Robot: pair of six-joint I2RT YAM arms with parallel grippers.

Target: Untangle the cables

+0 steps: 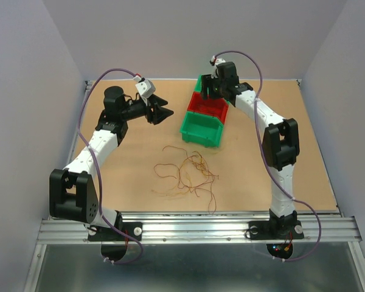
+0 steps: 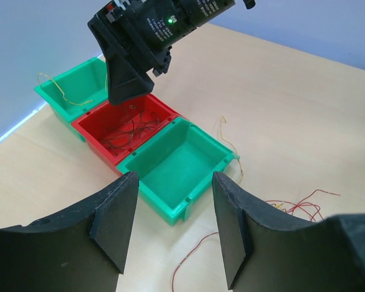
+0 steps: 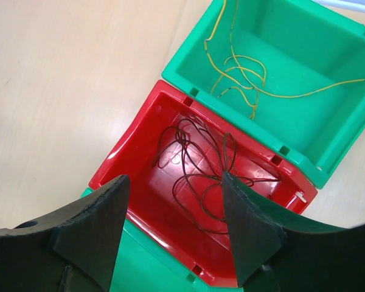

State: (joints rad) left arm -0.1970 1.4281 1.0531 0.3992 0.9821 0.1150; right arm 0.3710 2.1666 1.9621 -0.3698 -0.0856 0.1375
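Tan tabletop (image 1: pixel 253 182) carries a red bin (image 3: pixel 140 182) between a far green bin (image 3: pixel 328 121) and a near green bin (image 2: pixel 152 194). The right gripper (image 3: pixel 174 176) hovers over the red bin, jaws spread and pinching nothing; brown cables (image 3: pixel 184 139) lie coiled inside, directly beneath. Yellow cables (image 3: pixel 243 79) sit in the far green bin. Left of the red bin hangs the left gripper (image 2: pixel 174 176), jaws likewise spread. Loose cables (image 1: pixel 191 173) lie tangled on the table, nearer the arm bases than the red bin.
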